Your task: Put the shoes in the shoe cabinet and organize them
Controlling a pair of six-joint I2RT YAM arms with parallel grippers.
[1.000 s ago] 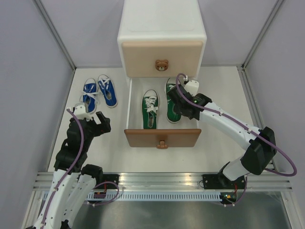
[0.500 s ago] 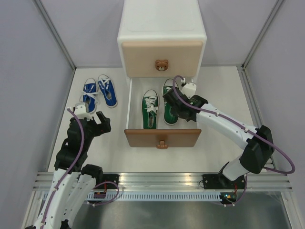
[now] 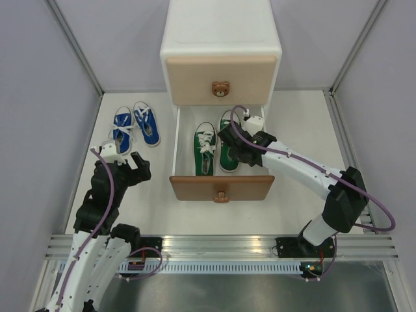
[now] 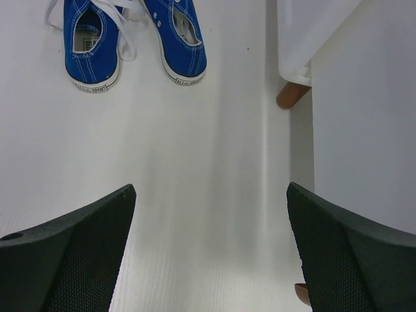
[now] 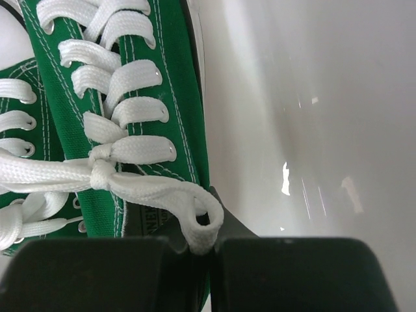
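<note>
Right end effector [image 3: 231,142]: closed on the green shoe [image 3: 226,160], now shifted left, beside its mate [image 3: 205,151].
Left end effector [image 3: 125,158]: open, empty, unmoved.

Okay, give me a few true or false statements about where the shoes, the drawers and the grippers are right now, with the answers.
1. Both green shoes sit in the pulled-out lower drawer. True.
2. The upper drawer is open too. False: it is shut.
3. The blue shoes lie on the table, left of the cabinet. True.
4. The left gripper holds a blue shoe. False: it is open and empty, short of them.
5. The right gripper is shut on the right-hand green shoe. True.
</note>
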